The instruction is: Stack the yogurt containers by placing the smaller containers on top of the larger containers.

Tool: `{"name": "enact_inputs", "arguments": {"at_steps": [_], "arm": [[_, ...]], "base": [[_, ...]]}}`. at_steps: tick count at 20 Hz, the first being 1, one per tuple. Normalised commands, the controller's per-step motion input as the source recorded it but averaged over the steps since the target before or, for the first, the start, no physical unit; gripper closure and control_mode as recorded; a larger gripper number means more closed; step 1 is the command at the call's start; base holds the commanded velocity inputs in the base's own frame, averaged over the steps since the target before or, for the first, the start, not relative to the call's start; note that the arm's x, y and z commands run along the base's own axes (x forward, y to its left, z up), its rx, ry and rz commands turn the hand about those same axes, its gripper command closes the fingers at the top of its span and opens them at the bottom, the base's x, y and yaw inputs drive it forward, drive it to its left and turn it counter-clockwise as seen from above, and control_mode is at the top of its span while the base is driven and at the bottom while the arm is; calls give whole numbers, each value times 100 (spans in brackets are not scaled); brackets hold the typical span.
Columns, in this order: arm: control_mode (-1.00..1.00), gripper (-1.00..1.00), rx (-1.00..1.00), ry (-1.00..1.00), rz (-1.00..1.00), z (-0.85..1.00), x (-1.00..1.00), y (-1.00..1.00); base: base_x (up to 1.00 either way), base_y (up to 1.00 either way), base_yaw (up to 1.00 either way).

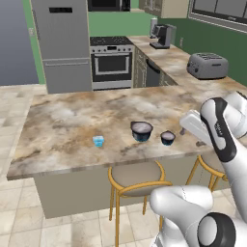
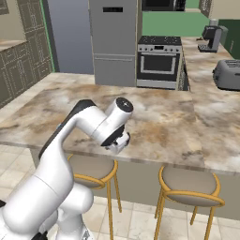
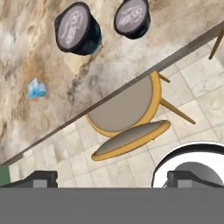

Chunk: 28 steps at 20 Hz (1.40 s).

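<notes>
The hand (image 3: 112,177) is wide open and holds nothing. It hangs over the near edge of the worktop (image 1: 62,120), above a round stool (image 3: 124,109), and touches none of the tubs.

All three yogurt tubs sit apart on the worktop, close to that near edge. None is stacked yet. Take the big dark-blue tub (image 1: 142,130) as the landmark. The smaller dark-blue tub (image 1: 168,138) stands just beside it, on the arm's side. The tiny light-blue cup (image 1: 98,141) stands well apart on the big tub's other side.

The tubs look light and stiff, with smooth sides that may be slippery. They get narrower toward the bottom, so a pinch low down could slide off. I think the best hold on the smaller tub is across its sides, just under the grey top. The tiny cup could tip or skid if bumped, so it needs a soft, straight-down pinch.

The big tub's flat pale top looks good to set things on.
</notes>
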Motion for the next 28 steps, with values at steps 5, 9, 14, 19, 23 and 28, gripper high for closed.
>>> {"name": "enact_inputs", "arguments": {"at_steps": [5, 9, 14, 19, 23, 28], "arm": [[-100, -100, 1, 0, 0, -16, 0, -13], [-100, -100, 3, 0, 0, -4, 1, -20], [-100, -100, 3, 0, 0, 0, 17, -12], [-100, -100, 1, -2, 0, -10, 22, -3], [-100, -100, 0, -1, 0, -19, 17, -1], [-100, -100, 0, 0, 0, -10, 16, -2]], "base": [[0, 0, 0], [0, 0, 0], [0, 0, 0], [0, 0, 0], [0, 0, 0], [0, 0, 0]]}}
